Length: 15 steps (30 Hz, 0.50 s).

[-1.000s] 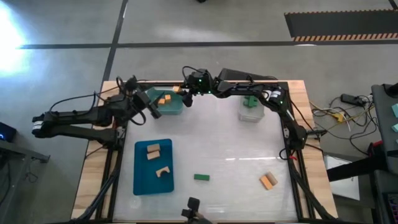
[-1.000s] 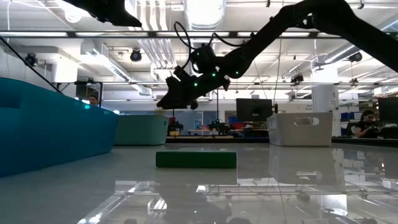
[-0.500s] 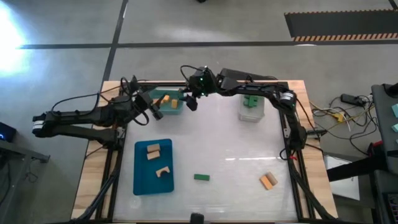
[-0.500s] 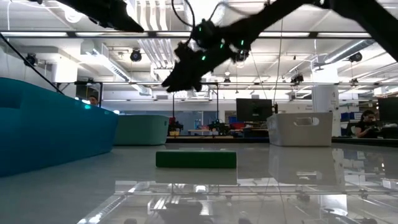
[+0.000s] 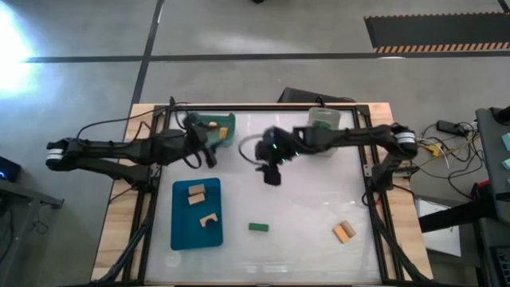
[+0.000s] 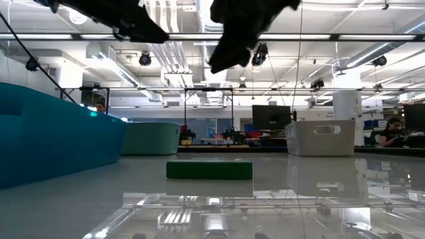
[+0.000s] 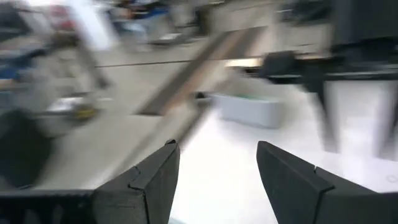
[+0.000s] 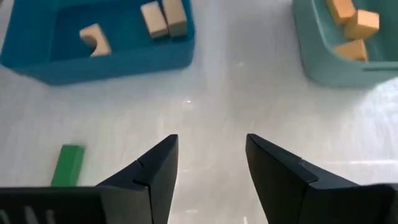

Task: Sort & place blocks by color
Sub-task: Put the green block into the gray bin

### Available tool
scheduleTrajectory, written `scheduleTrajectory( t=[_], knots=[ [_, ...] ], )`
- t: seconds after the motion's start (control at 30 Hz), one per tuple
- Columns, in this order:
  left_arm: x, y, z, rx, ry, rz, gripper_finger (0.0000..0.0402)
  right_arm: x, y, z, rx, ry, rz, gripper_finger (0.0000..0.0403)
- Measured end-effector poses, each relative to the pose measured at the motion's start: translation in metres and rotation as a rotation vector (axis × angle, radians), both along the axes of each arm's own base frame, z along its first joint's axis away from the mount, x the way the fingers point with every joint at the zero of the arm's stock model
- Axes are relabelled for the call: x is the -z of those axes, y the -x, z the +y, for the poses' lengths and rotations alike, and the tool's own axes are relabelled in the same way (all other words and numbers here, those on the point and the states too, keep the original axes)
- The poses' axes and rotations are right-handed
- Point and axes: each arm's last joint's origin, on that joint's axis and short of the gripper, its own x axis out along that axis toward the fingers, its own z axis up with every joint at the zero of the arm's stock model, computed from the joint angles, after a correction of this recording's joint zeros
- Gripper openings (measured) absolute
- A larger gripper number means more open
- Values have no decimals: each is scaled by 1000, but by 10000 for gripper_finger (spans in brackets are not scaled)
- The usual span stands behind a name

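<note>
Right end effector [image 5: 271,174] hovers mid-desk, fingers spread, empty. The green block [image 5: 257,227] lies toward the desk's front edge from it, long axis crosswise. Left end effector [image 5: 209,158], also spread, sits farther off by the teal bin [image 5: 229,143].

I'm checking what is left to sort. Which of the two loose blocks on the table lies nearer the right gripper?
The green block. It lies just ahead of the right gripper, while the orange block sits farther off toward the table's right corner.
</note>
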Motion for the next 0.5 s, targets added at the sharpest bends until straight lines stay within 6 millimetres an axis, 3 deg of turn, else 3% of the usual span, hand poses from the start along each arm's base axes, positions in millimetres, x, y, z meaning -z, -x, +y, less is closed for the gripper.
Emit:
scheduleTrajectory(
  t=[0.27,0.5],
  knots=[
    [18,-34,-33,285,132,88,199,18,45,57,31,79,-87,178],
    [31,-65,-74,419,134,203,199,37,76,82,13,51,-305,178]
  ],
)
